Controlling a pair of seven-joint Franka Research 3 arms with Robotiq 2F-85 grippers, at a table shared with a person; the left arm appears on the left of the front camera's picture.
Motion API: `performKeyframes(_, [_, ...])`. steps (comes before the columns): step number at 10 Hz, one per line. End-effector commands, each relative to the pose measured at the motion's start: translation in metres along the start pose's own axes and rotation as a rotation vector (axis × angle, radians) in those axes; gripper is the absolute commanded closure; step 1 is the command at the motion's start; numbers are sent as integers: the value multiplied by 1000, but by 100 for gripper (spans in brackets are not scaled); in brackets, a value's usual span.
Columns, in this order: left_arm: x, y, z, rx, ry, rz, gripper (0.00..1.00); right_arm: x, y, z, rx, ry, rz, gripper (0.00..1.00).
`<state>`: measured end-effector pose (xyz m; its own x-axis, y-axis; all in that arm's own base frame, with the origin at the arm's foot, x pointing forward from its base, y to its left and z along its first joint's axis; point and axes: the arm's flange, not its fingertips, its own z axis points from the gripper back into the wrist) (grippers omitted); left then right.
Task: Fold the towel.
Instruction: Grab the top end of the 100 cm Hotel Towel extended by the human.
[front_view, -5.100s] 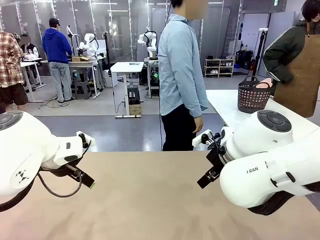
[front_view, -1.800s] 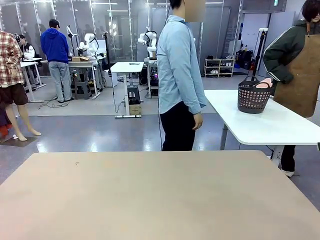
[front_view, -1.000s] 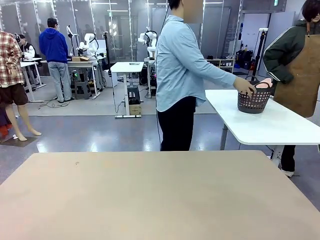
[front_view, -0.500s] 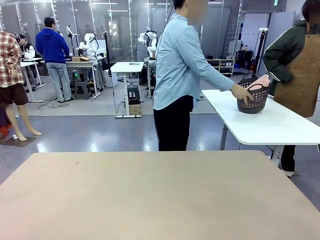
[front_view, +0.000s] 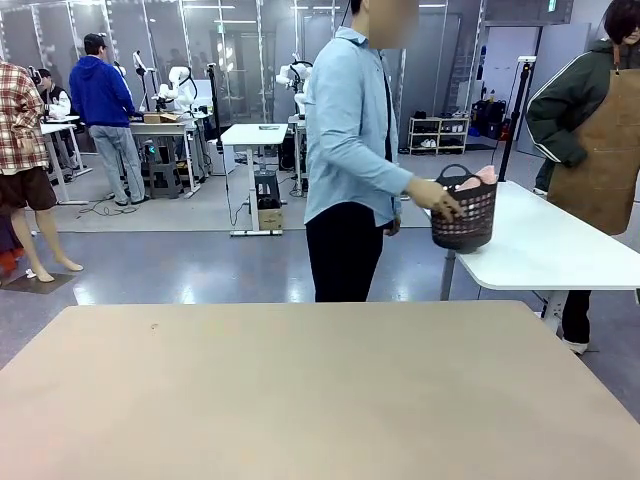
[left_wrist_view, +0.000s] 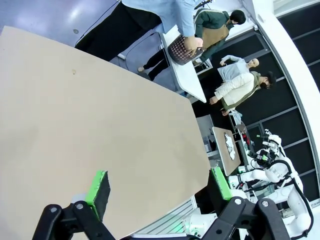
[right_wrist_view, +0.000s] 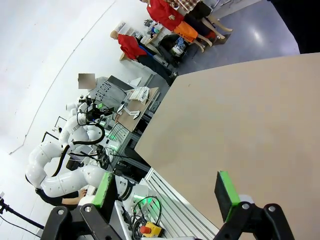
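In the front view the tan table (front_view: 300, 400) lies wide in the foreground. Behind its far edge stands a person (front_view: 345, 130) in a light blue shirt, turned toward the right. The person's hand (front_view: 437, 195) grips the rim of a dark basket (front_view: 465, 222) with latticed walls. The hand holds the basket in the air, just at the near corner of the white table (front_view: 545, 250). The towel (front_view: 478, 179) is inside this basket, a salmon-pink bunch that rises a little above the rim, beside the raised handle. Its weave, band and tag are too small to tell. A second person in a brown apron (front_view: 605, 160) stands behind the white table. A small green sign (front_view: 551, 5) at the top edge is too small to read.

The left wrist view looks along the left gripper (left_wrist_view: 159, 186). Its green pads (left_wrist_view: 98, 186) stand far apart with nothing between them, one over the tan table and the other past its edge. Far off at the top, the basket appears from another side, in the person's hand. What lies in it I cannot tell there.

The right wrist view looks along the right gripper (right_wrist_view: 165, 192), its jaws also wide apart and empty above the table. Below the table edge sits a red button (right_wrist_view: 146, 229) on a yellow box (right_wrist_view: 154, 232). Lettering on the grey shirt of a person (right_wrist_view: 104, 91) farther off is too blurred to read.
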<state>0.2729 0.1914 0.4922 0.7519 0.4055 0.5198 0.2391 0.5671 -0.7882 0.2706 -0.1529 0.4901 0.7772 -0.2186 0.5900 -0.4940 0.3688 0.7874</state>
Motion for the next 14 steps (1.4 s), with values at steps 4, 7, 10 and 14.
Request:
performKeyframes(4, [4,0,-1,-25,-11,-17,0,3,0,0,9,-7,17,0])
performKeyframes(7, [4,0,-1,-25,-11,-17,0,3,0,0,9,-7,17,0])
performKeyframes(10, [4,0,-1,-25,-11,-17,0,3,0,0,9,-7,17,0])
performKeyframes(14, [4,0,-1,-25,-11,-17,0,3,0,0,9,-7,17,0])
